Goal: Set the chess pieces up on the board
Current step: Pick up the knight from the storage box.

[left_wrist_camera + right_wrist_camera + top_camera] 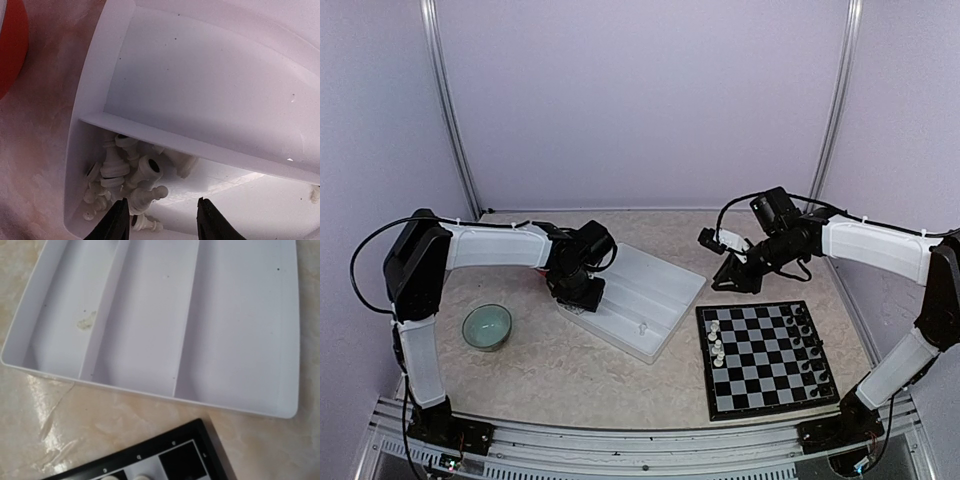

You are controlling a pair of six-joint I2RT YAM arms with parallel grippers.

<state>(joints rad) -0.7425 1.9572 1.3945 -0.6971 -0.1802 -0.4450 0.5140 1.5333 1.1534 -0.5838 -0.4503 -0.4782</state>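
Note:
Several white chess pieces (125,170) lie heaped in the end compartment of the white tray (100,90). My left gripper (162,220) hangs just over that heap, open. Its left finger (116,222) is beside a lying pawn (147,195), and nothing is held between the jaws. The board (765,355) lies at the front right, with a few white pieces (716,340) along its left edge and black pieces (802,345) along its right. My right gripper (725,275) hovers between tray and board. Its fingers are out of the right wrist view, which shows the board's corner (190,455).
A teal bowl (487,326) stands left of the tray (640,300). One pale smudge marks the floor in the tray's near end. The tray's long compartments (150,315) hold nothing in the right wrist view. A red rounded object (10,45) shows at the left wrist view's edge.

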